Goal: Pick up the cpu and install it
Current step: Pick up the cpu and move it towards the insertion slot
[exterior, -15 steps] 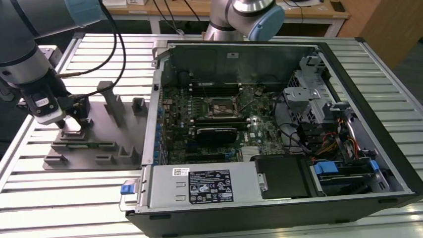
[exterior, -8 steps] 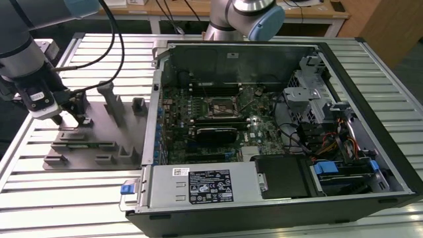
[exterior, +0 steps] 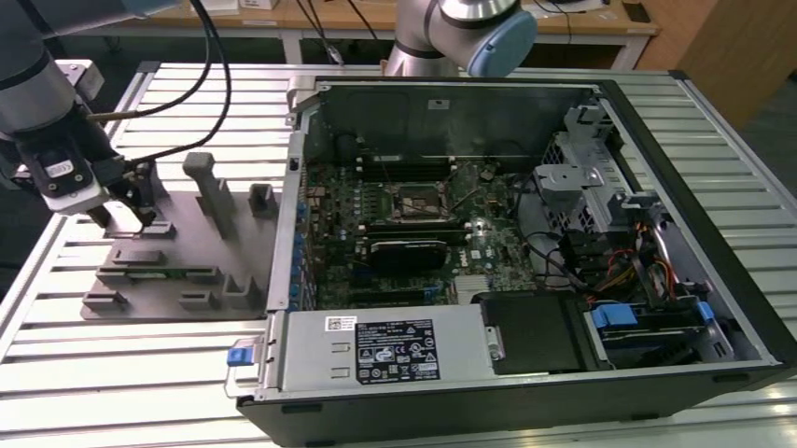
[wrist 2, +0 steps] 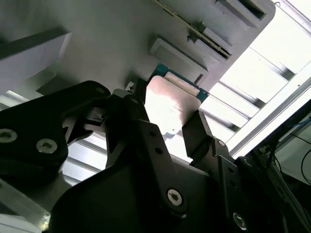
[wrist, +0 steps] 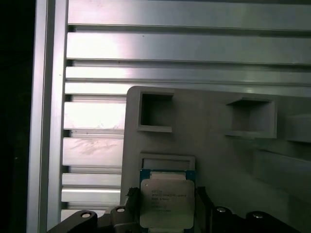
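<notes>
The cpu (wrist: 167,204) is a small square chip with a shiny silver top and a green edge. In both wrist views it sits between my gripper's two black fingers (wrist: 130,200), which press on its opposite sides. In the second wrist view the cpu (wrist 2: 171,99) hangs just over the grey fixture tray (wrist 2: 97,43). My gripper (exterior: 125,222) is at the exterior view's left, above the tray's (exterior: 162,275) far corner. The black-framed motherboard socket (exterior: 415,203) lies inside the open computer case (exterior: 697,308), well to the exterior view's right of the gripper.
The tray (wrist: 209,136) carries upright posts (exterior: 205,191) and square pockets (wrist: 155,112) close to the gripper. A slatted aluminium table (exterior: 112,373) lies under everything. A second robot arm (exterior: 468,33) stands behind the case. Cables and drive bays fill the case's right side.
</notes>
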